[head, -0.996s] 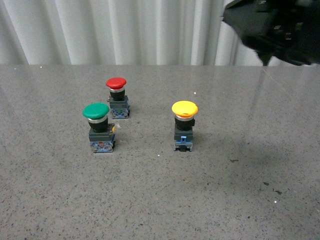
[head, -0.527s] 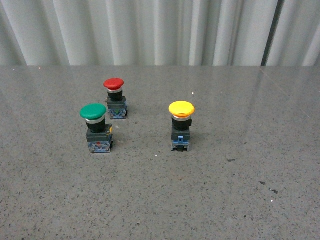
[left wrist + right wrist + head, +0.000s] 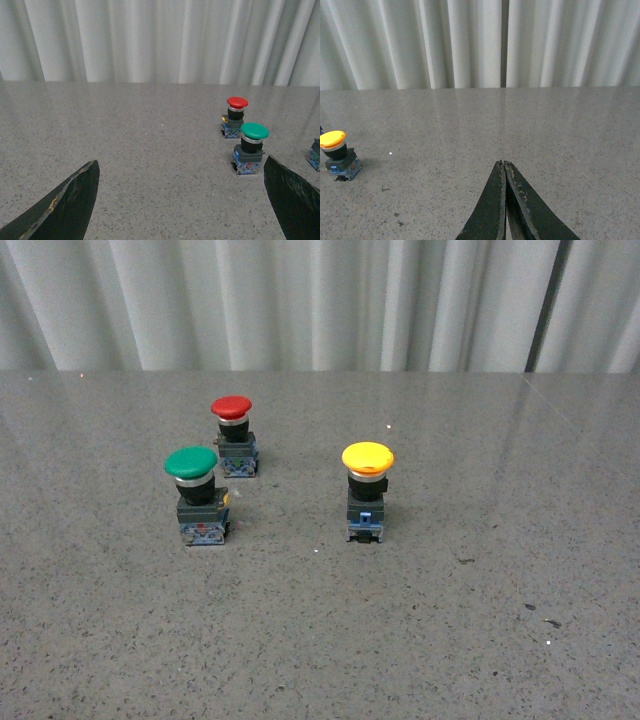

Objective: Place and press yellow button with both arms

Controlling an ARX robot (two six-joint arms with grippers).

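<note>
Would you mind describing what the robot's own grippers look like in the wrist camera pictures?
Only the fingers show. The left gripper has two broad, black, blade-like fingers that taper to a tip, with pale scuffs and chipped paint along the edges. The right gripper has the same black, tapering fingers, with worn pale scratches along their inner edges. No cables, markings or lights are visible, and the front view shows neither arm.

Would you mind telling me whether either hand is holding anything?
Nothing is held: the left hand is open and empty, the right hand shut on nothing.
</note>
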